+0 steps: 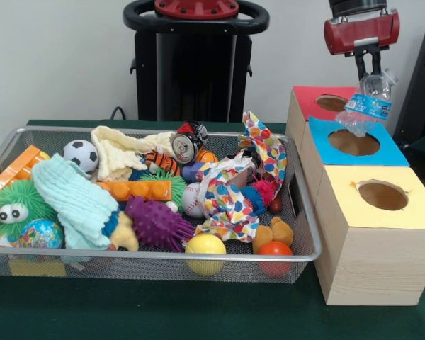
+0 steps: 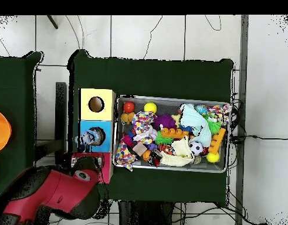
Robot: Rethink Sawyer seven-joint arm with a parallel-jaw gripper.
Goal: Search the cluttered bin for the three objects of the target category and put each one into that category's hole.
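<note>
Jaws (image 1: 372, 69) clamped on crushed plastic bottle (image 1: 366, 105) above blue box (image 1: 354, 145); light, crackly, slippery; neck grip at 12 o'clock.

The bin (image 1: 303, 212) is shiny wire mesh, sitting on a matt green tablecloth (image 1: 198, 312). The boxes (image 1: 372, 262) look like pale wood grain with matt paper tops. The bottle (image 1: 368, 103) is clear crinkled plastic, the purple ball (image 1: 156, 223) rubbery and spiky, and the towel (image 1: 74, 202) soft ribbed cloth.
</note>
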